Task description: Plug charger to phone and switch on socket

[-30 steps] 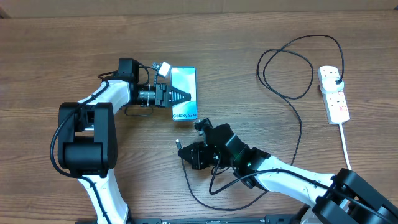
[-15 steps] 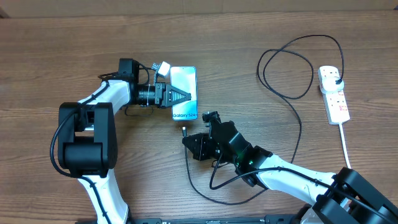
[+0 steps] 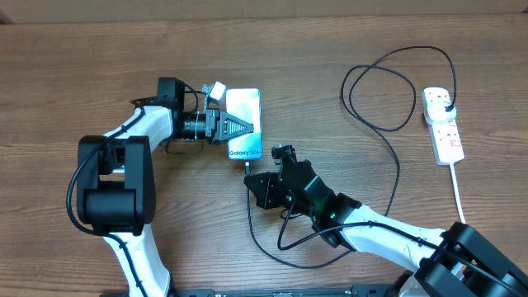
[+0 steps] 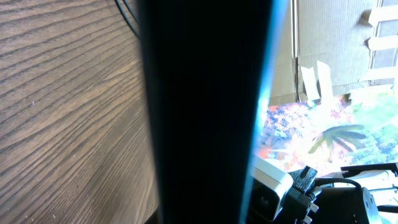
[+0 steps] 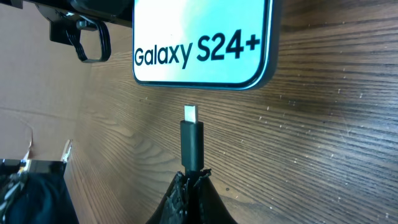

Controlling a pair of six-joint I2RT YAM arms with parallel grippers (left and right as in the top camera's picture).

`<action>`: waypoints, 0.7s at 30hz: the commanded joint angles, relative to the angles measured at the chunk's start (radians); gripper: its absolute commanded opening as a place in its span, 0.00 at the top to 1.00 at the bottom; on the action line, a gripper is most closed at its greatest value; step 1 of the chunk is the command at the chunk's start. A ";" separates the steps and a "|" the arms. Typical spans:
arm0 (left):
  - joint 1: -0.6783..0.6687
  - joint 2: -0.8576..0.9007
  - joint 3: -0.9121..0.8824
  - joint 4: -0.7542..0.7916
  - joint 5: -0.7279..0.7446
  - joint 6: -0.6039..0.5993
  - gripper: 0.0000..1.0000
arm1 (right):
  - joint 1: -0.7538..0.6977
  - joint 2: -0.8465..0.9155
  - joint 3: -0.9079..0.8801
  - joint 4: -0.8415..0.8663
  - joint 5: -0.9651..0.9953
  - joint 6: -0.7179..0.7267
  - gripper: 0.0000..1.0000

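Note:
The phone (image 3: 245, 124) has a glowing cyan screen, and its "Galaxy" end points toward the table's front. My left gripper (image 3: 241, 128) reaches in from the left and is shut on the phone. In the left wrist view the phone (image 4: 205, 112) is a dark band with a cyan edge. My right gripper (image 3: 252, 179) is shut on the charger's connector (image 5: 191, 134). The connector's metal tip points at the phone's (image 5: 202, 40) lower edge, a short gap away. The charger cable (image 3: 398, 169) loops to a black plug (image 3: 445, 100) in the white socket (image 3: 443, 125).
The socket's thick white cord (image 3: 459, 194) runs toward the front right edge. The left arm's base (image 3: 111, 198) stands at the front left. The right arm (image 3: 379, 235) stretches across the front. Slack cable (image 3: 285, 252) curls under the right arm.
My right gripper has carried the connector up toward the phone's lower end, closing most of the gap. The phone's screen looks brighter. The left arm has stayed put.

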 commanded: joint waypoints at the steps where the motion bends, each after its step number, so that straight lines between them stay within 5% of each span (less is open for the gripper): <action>1: -0.007 -0.039 0.000 0.001 0.049 -0.005 0.96 | -0.002 -0.003 -0.005 0.009 0.018 -0.001 0.96; 21: -0.007 -0.039 0.000 0.001 0.045 -0.005 0.96 | -0.002 -0.003 -0.005 0.009 0.029 0.000 0.96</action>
